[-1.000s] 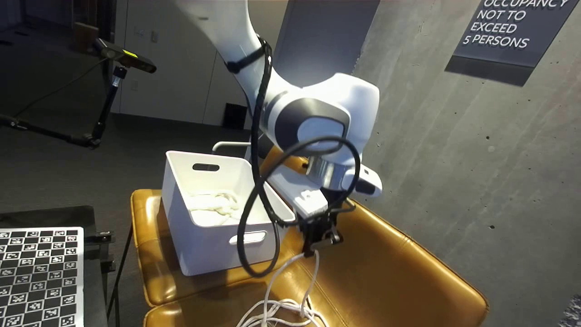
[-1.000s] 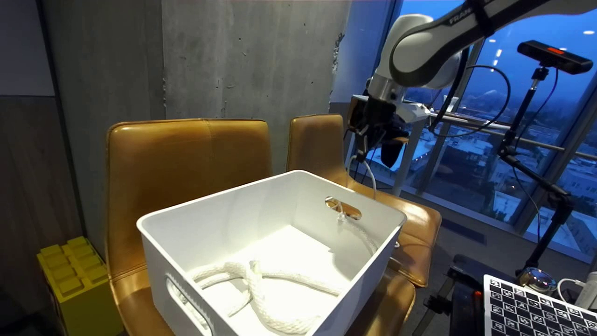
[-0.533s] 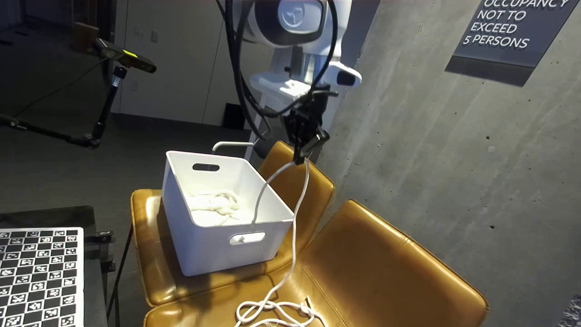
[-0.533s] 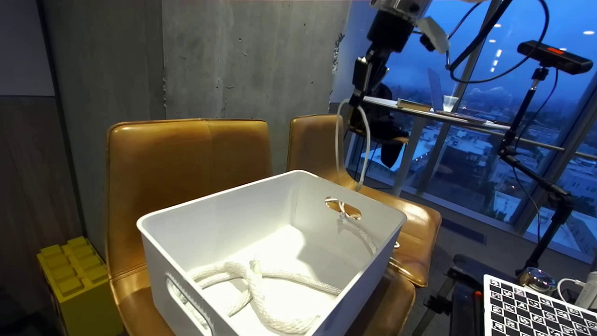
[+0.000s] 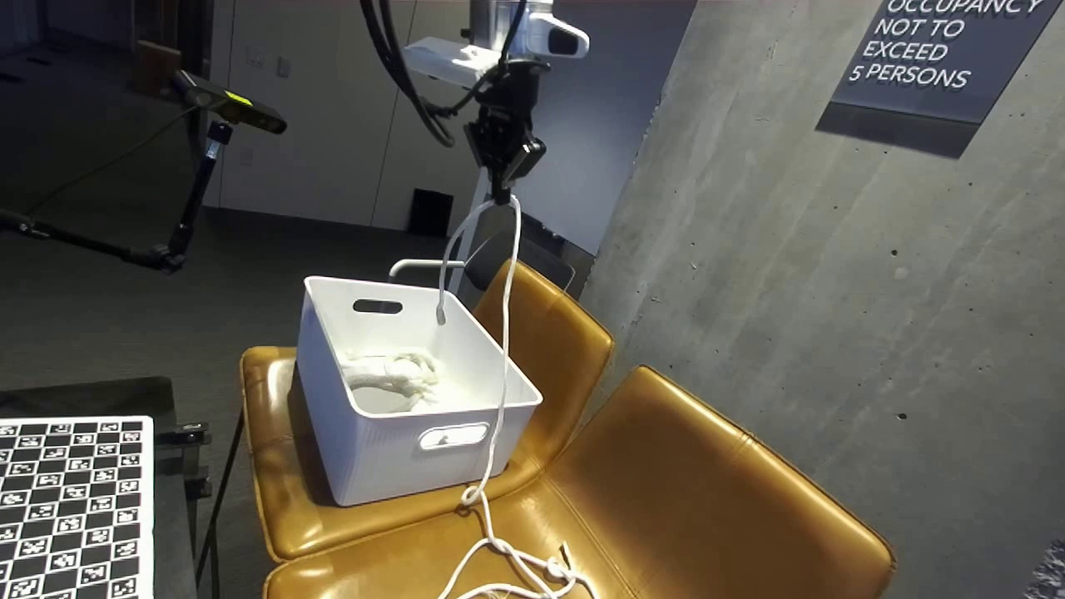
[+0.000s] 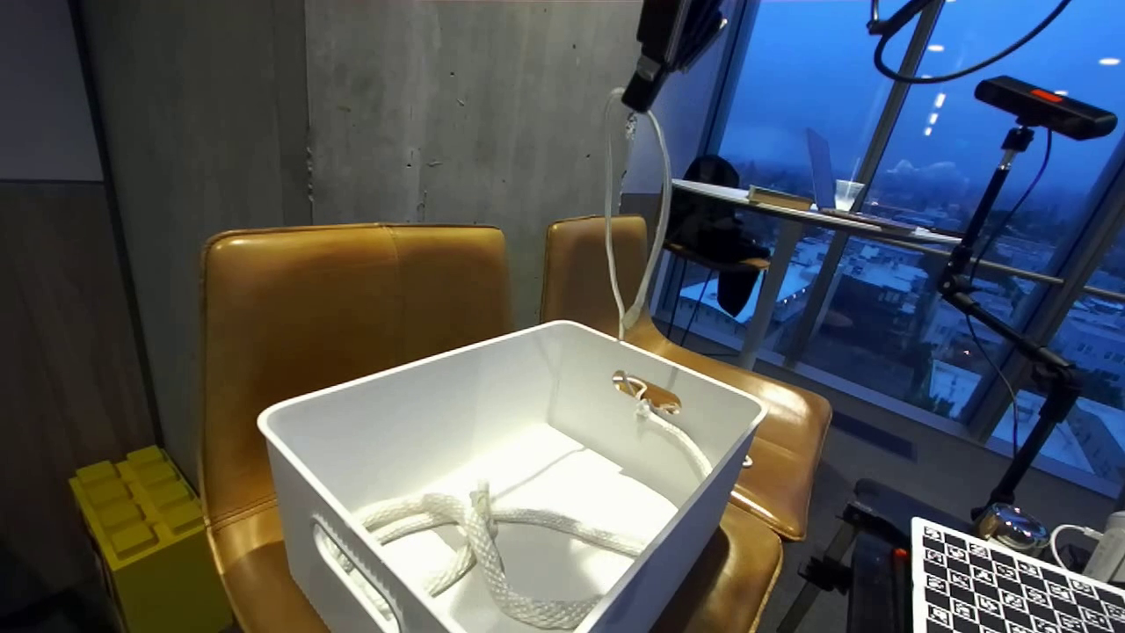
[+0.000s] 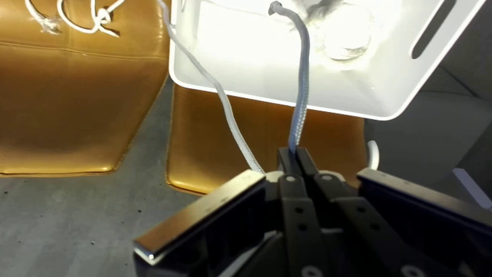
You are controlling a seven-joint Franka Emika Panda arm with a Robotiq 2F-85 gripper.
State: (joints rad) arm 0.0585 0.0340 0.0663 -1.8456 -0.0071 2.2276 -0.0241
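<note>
My gripper [image 5: 501, 198] is shut on a thin white rope [image 5: 506, 333], high above a white bin [image 5: 408, 466]. The gripper also shows in an exterior view [image 6: 640, 98] and in the wrist view [image 7: 294, 154]. The rope [image 7: 303, 73] hangs in two strands. The short strand's free end shows against the bin's inside in the wrist view. The long strand runs down outside the bin to a loose, tangled pile [image 5: 532, 570] on a tan chair seat. A thick white rope [image 6: 479, 536] lies coiled in the bin, with a thin strand at the bin's far handle slot.
The bin stands on a tan leather chair [image 6: 352, 308]; a second tan chair [image 5: 715, 482] adjoins it. A concrete wall [image 5: 832, 291] rises behind. A checkered board [image 5: 75, 507], a camera on a stand [image 5: 229, 100] and a yellow block-shaped box [image 6: 149, 527] are nearby.
The gripper has risen from low over the second chair and moved toward the bin, holding the thin rope. The rope's long strand has been drawn up off the seat.
</note>
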